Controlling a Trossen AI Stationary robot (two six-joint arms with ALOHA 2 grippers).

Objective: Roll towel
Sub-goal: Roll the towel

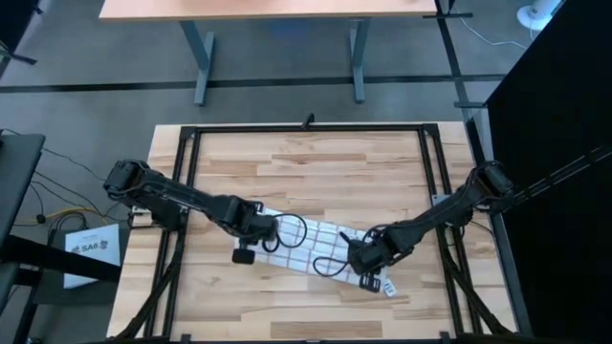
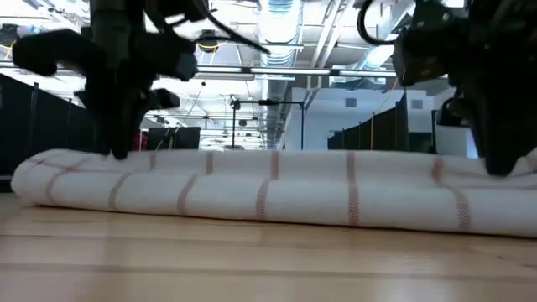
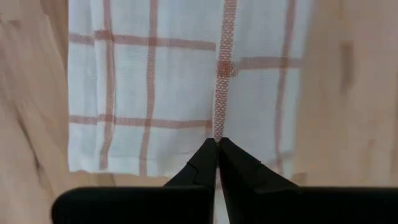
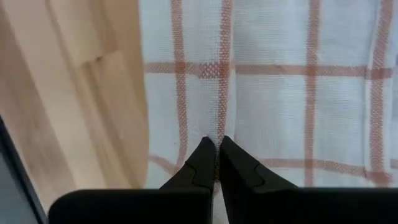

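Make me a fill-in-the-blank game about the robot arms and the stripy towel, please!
1. The towel has thin lines of a reddish-brown colour on ____ cloth.
2. The towel lies on a table made of ____.
3. The fingers of the left gripper are ____.
4. The right gripper is down at the ____.

Missing words: white; wood; shut; towel
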